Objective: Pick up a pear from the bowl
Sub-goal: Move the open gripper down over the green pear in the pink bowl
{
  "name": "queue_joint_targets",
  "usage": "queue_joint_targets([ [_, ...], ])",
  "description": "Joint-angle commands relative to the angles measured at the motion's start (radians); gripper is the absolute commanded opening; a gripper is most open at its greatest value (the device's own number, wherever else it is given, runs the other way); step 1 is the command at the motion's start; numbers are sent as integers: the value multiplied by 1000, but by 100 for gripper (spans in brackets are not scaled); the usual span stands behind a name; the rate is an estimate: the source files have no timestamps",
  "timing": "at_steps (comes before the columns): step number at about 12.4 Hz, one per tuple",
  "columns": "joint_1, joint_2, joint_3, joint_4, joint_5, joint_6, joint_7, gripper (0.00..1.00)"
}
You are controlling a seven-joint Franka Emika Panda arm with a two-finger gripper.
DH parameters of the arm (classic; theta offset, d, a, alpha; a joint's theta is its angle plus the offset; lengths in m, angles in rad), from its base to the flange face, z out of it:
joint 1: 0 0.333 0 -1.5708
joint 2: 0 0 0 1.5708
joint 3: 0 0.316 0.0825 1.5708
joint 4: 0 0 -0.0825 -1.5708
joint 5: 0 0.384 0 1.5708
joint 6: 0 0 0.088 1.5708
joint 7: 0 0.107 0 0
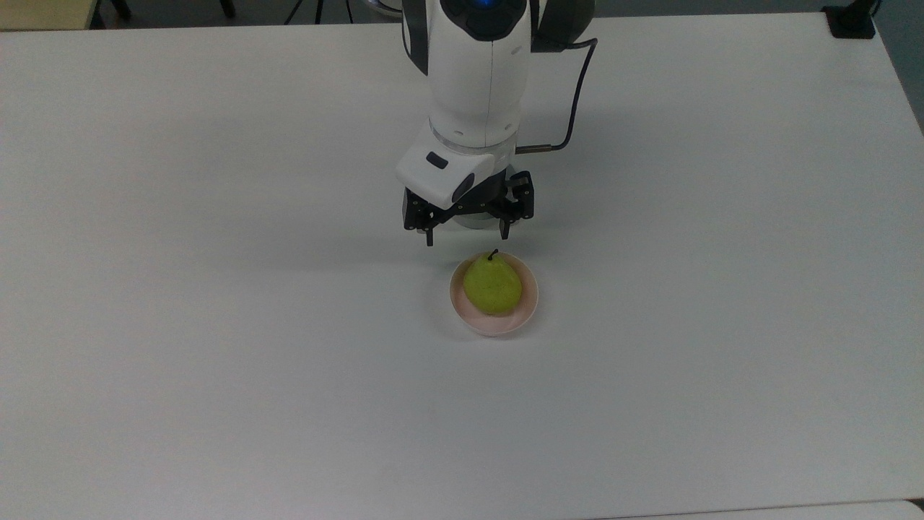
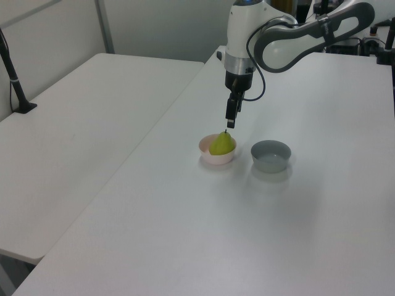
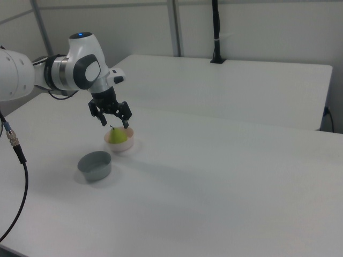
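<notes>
A yellow-green pear (image 1: 492, 286) (image 2: 223, 143) (image 3: 118, 136) with a short dark stem lies in the shallow pale pink bowl (image 1: 529, 308) (image 2: 210, 158) (image 3: 130, 144) near the middle of the white table. My gripper (image 1: 467, 237) (image 2: 229, 120) (image 3: 113, 122) hangs open just above the pear's stem end, its two black fingers spread wide and pointing down. Nothing is between them. In the top view the gripper sits just above the bowl's upper rim.
A deeper grey bowl (image 2: 270, 155) (image 3: 95, 165) stands beside the pink one, mostly covered by the arm in the top view. The white table (image 1: 216, 361) spreads wide on all sides. A second table (image 2: 80, 111) adjoins it, with a black clamp post (image 3: 216, 32).
</notes>
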Motion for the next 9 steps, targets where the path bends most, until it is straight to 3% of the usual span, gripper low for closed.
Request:
queue_joint_targets([
  [1, 18, 33, -9, 18, 1, 72, 24, 100],
  [9, 52, 94, -11, 18, -30, 148, 66, 100],
])
